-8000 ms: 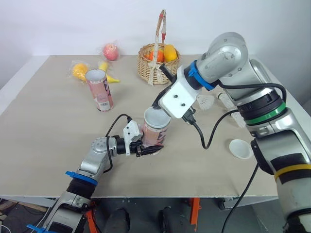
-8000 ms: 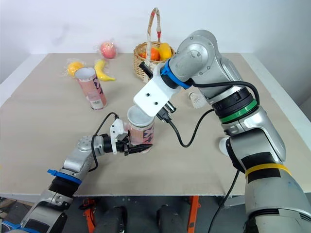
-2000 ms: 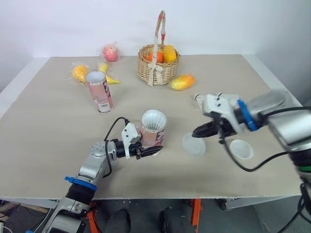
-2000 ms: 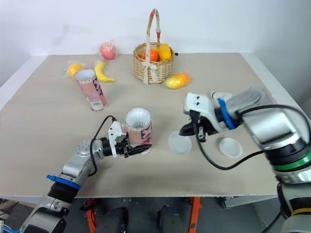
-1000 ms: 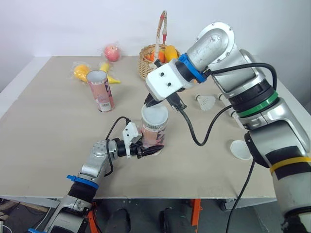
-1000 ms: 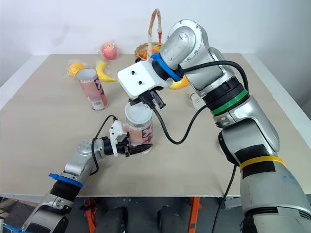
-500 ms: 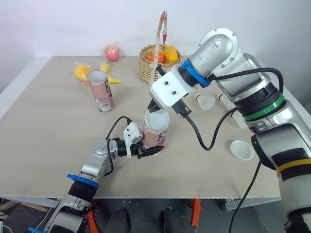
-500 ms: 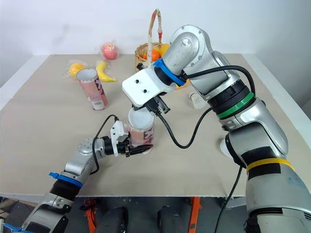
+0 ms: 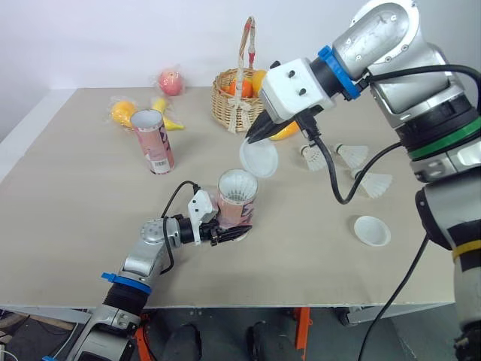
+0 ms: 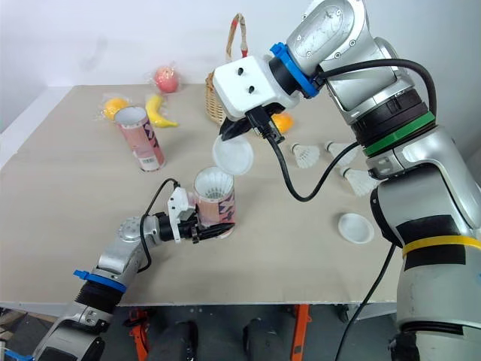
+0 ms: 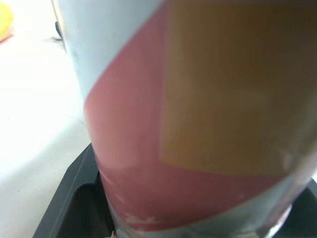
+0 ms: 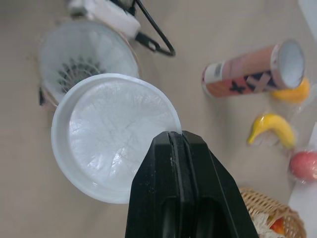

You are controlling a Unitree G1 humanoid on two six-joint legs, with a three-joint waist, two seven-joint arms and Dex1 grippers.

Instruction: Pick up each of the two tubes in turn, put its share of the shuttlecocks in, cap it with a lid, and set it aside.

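Note:
A pink tube (image 9: 237, 203) stands upright near the table's front, white shuttlecock feathers showing in its open mouth. My left gripper (image 9: 233, 235) is shut on its base; the tube's wall (image 11: 188, 114) looms close in the left wrist view. Above and slightly behind the tube's mouth, my right gripper (image 9: 254, 137) is shut on the rim of a translucent lid (image 9: 259, 159), which hangs tilted in the air. The right wrist view looks down past the lid (image 12: 111, 134) onto the tube's mouth (image 12: 84, 54). A second, open pink tube (image 9: 154, 140) stands at the left. Three loose shuttlecocks (image 9: 351, 153) lie at the right.
Another white lid (image 9: 372, 230) lies on the table at the right front. A wicker basket (image 9: 239, 101) of fruit stands at the back centre. Bagged fruit (image 9: 124, 111) and a banana lie at the back left, behind the second tube.
My right gripper, which was holding the lid down at the tube's mouth, has risen and drawn back with the lid still in it. The tube's mouth now shows uncovered.

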